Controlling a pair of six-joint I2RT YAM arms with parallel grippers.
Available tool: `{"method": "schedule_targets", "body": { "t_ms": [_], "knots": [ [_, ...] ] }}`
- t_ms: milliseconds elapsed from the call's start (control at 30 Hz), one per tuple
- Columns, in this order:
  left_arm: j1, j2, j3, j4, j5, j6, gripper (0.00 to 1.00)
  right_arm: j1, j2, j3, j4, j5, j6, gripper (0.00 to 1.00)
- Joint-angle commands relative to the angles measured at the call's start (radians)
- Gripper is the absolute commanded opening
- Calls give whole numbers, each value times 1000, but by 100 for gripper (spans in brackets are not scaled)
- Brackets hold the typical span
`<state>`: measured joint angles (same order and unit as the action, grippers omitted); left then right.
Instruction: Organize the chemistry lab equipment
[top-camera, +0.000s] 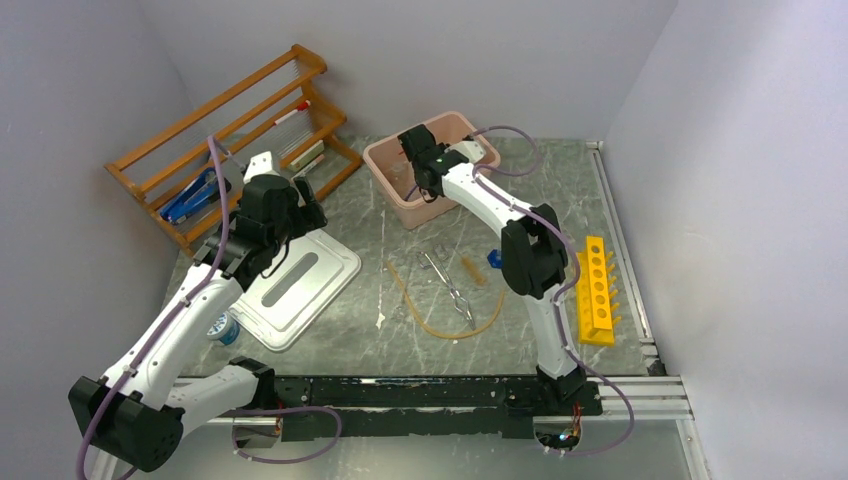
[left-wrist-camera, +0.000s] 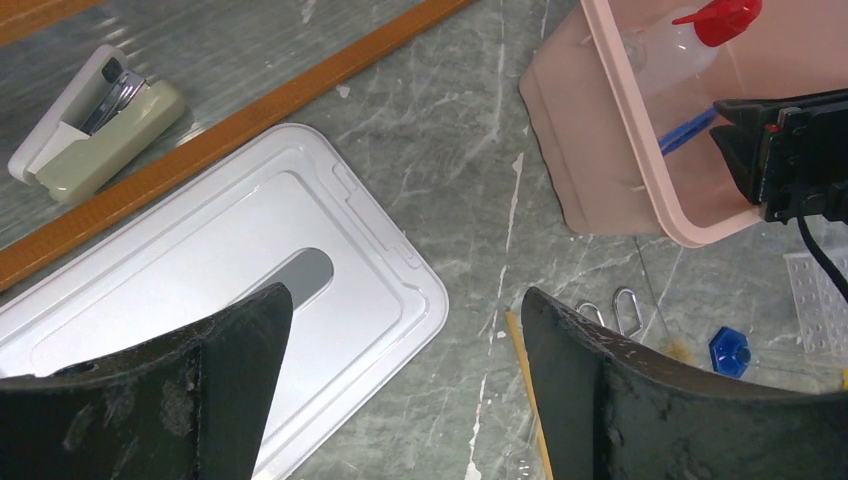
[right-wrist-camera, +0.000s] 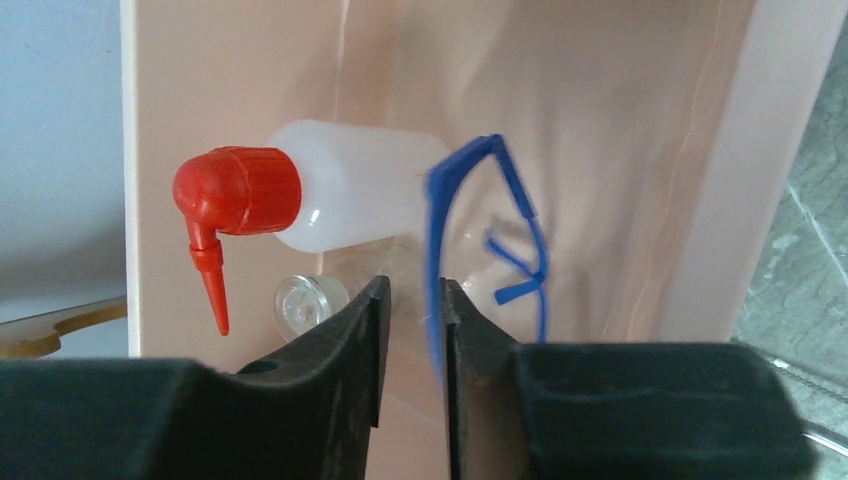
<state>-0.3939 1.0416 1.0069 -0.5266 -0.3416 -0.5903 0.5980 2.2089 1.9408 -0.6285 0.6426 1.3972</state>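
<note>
Right wrist view: my right tool (right-wrist-camera: 413, 290) points down into the pink tub (right-wrist-camera: 720, 200), its fingers parted by a narrow gap. The blue-framed goggles (right-wrist-camera: 432, 230) lie in the tub, with the frame edge right at the inner face of one finger. I cannot tell whether the two touch. The white squeeze bottle (right-wrist-camera: 350, 190) with its red cap stands upright just beside the goggles, against the tub wall. A small clear round item (right-wrist-camera: 305, 300) lies next to the bottle.

My left tool (left-wrist-camera: 400, 300) is spread wide and holds nothing. It hangs above a corner of the white lid (left-wrist-camera: 330, 230), which lies flat on the worktop (top-camera: 380, 230) to the left of the tub.

On the worktop, nearer my bases than the tub:
- The metal tongs (top-camera: 447, 285) lie flat, with the tan rubber tubing (top-camera: 430, 325) curved around their near end.
- A small blue item (top-camera: 495, 258) lies near the tongs.
- The yellow tube rack (top-camera: 597, 290) lies toward the right edge, beside my right arm.

The orange shelf rack (top-camera: 205, 108) stands at the far left corner.
</note>
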Motion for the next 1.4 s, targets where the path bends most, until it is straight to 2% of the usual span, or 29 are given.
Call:
{"method": "schedule_targets", "body": {
  "t_ms": [0,100,333,467,600,700,867,1067,1167,1267,1367],
  "knots": [
    [10,3,36,-15,-36,15,89,-13,38,28,-40,29,40,32],
    [10,3,34,-16,-37,12,88,-15,15,25,-28,34,20,36],
    [10,3,32,0,-9,13,89,-16,-93,-12,50,53,-80,37],
    [10,-1,26,42,65,43,89,-21,-205,-88,242,-18,-356,38],
    [11,-17,20,101,136,87,91,-39,-313,-150,307,-110,-609,38],
    [10,-29,13,140,184,120,94,-56,-417,-242,322,-141,-738,45],
    [10,-34,14,183,313,210,97,-107,-606,-373,223,-186,-896,62],
    [5,-29,15,225,370,252,97,-140,-755,-488,24,-36,-988,84],
    [-7,-9,18,260,453,282,93,-161,-768,-527,-98,18,-957,88],
    [-28,4,11,314,527,337,91,-174,-779,-595,-98,-76,-949,88],
    [-48,25,37,311,521,348,92,-179,-781,-640,-65,-160,-948,85]
  ]
}}
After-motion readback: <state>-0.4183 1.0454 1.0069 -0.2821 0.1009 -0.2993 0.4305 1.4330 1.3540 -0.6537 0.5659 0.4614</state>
